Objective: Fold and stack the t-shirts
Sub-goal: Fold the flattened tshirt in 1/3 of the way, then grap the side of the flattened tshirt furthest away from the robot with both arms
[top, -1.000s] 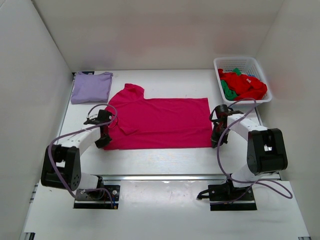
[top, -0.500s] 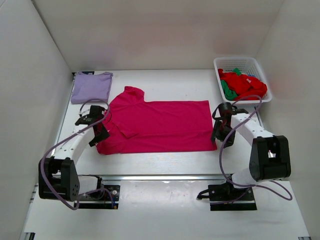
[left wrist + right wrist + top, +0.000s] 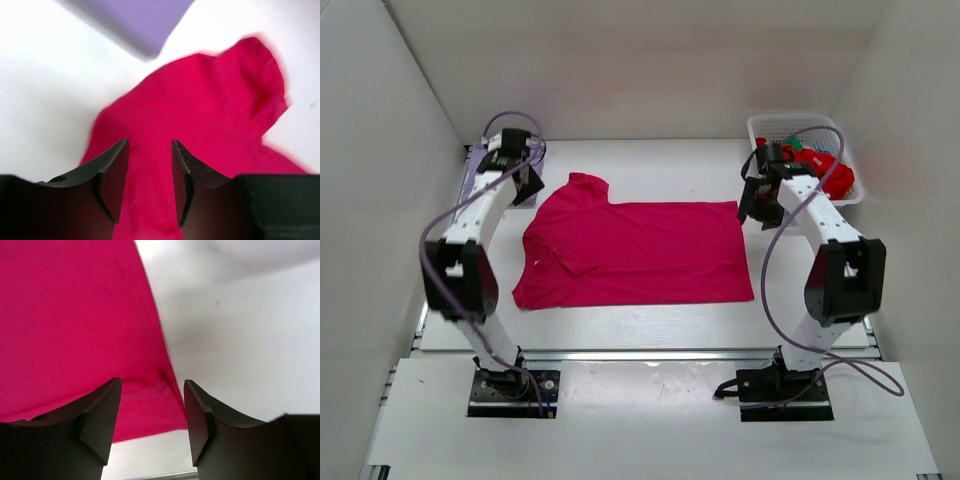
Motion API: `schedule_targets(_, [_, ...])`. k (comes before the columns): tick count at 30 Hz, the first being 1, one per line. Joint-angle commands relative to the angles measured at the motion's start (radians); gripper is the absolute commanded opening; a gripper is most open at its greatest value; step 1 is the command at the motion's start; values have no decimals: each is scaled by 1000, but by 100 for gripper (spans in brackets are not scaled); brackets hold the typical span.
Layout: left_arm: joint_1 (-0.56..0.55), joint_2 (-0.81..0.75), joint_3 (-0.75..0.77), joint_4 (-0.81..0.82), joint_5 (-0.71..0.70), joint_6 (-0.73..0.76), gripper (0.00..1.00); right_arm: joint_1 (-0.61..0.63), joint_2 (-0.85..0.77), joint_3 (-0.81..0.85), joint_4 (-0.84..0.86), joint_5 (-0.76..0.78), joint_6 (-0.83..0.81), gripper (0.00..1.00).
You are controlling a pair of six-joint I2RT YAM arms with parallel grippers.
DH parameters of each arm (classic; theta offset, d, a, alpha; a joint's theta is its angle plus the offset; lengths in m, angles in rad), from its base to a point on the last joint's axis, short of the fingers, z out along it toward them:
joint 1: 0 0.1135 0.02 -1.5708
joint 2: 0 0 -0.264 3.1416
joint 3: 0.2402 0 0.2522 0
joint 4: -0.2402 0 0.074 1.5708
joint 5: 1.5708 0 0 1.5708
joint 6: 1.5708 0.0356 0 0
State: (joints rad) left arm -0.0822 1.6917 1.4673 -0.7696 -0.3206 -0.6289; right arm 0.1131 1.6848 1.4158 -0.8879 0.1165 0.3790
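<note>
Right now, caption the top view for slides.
Magenta t-shirt spread between open left pincer and open right pincer; lavender shirt far left, white basket far right.

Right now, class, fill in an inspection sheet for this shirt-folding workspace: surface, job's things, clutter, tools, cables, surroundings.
Surface: white table.
Job's things: magenta t-shirt spread flat mid-table; lavender t-shirt folded at far left; red and green shirts heaped in white basket at far right.
Clutter: nothing seen.
Grippers: left tool open above the magenta shirt's left end; right tool open above its right edge; both empty.
Cables: purple cables loop along both arms.
Surroundings: white walls.
</note>
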Motion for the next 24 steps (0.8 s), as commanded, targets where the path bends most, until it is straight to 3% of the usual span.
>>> schedule_targets(1, [-16,214,234,29,37,-25,49,29,97,145,-20,35,-37,50])
schedule_targets(6, [-44,586,745,-109,51,-12,30,54,197,276,-25,40,-46,50])
schedule_targets(9, [-57,958,1377,-323,86,-32,28,51,237,318,-25,23,-51,50])
schedule_targets(11, [-45,884,1154,-207,135,-70,24,51,269,353,-26,20,-45,49])
schedule_targets(12, [-48,870,1115,-195,138,-80,24,51,276,359,-32,14,-46,49])
schedule_targets(13, [-51,888,1131,-197,111,-74,23,50,288,371,-40,17,-46,49])
schedule_targets(15, [-68,1018,1378,-313,89,-69,23,54,294,374,-36,21,-46,50])
schedule_targets(17, [-60,990,1267,-283,127,-77,20,54,300,370,-31,15,-49,49])
schedule_targets(19, [-70,1049,1358,-347,109,-81,22,53,297,354,-23,14,-39,49])
schedule_targets(24, [-80,1073,1363,-344,109,-66,30,57,285,310,-16,15,-43,49])
